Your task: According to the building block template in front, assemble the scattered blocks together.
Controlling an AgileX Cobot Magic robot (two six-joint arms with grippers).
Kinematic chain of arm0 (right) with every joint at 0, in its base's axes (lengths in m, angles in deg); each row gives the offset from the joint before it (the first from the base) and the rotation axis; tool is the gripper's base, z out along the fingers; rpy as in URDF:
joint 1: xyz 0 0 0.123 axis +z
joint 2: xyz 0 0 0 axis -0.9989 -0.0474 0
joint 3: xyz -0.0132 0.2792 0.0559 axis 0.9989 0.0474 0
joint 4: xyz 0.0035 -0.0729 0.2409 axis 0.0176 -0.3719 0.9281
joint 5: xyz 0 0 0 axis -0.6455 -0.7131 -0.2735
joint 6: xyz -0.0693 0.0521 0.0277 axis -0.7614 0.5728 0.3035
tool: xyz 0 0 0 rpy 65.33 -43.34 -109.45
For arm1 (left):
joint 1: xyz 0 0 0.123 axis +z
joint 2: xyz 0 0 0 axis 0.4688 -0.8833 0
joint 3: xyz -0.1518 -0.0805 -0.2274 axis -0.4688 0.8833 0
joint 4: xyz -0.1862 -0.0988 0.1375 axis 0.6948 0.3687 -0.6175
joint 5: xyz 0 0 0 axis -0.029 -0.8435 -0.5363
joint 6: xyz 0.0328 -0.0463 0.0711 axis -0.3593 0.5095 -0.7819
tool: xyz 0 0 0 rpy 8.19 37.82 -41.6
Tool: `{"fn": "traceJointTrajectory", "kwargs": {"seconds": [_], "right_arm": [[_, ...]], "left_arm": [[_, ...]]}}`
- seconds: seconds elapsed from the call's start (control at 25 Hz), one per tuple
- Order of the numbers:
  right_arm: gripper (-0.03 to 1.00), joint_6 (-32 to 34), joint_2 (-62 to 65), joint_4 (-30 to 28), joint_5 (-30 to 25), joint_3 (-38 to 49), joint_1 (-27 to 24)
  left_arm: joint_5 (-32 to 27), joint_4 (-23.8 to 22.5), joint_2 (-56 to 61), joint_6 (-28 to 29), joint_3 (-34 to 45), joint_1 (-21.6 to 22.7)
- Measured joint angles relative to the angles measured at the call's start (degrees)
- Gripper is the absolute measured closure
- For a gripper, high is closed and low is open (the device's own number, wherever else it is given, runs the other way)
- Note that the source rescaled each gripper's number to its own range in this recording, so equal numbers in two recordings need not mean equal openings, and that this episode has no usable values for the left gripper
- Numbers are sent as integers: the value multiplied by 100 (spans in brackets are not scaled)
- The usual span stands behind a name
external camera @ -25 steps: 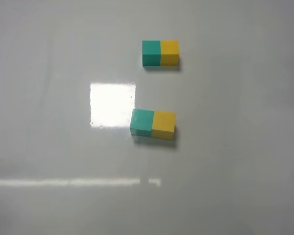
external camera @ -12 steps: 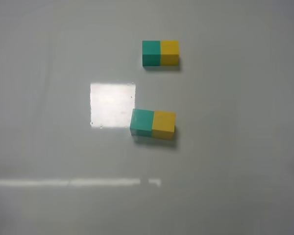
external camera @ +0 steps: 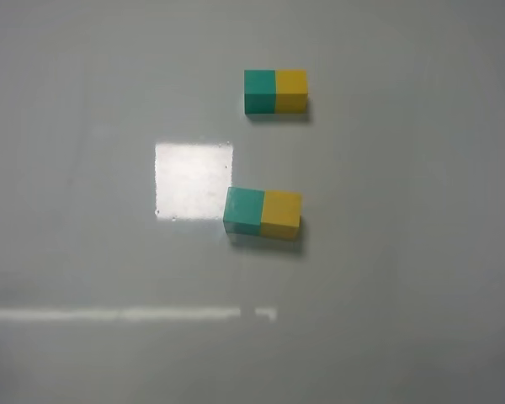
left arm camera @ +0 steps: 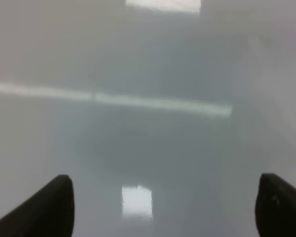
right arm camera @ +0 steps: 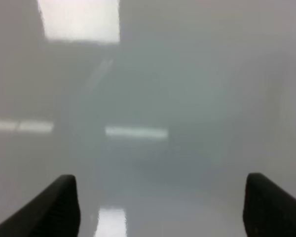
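The left gripper has its two dark fingertips spread wide apart, with only bare grey worktop between them; it holds nothing and touches nothing. The right gripper stands the same way, its fingertips far apart over the worktop, with nothing between them. Neither gripper nor arm shows in the exterior high view.

In that view the building block template lies on the worktop, a teal half on the left joined to a yellow half on the right. Taking the template as landmark, the scattered blocks lie nearer the camera than it and slightly to its left, well apart from it. The teal block and the yellow block sit side by side and touching, teal left and yellow right, in the same order as the template. This pair is turned slightly out of line with the template, its yellow end a little nearer the camera.

A bright square reflection lies on the worktop below and left of the template, its corner meeting the teal block. A thin bright streak runs across the worktop farther toward the camera.
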Motion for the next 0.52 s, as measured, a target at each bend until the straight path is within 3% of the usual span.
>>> {"fn": "traceJointTrajectory", "kwargs": {"seconds": [0.52], "right_arm": [[36,0,0,-17,0,0,-105]], "left_arm": [[0,0,0,0,0,0]]}}
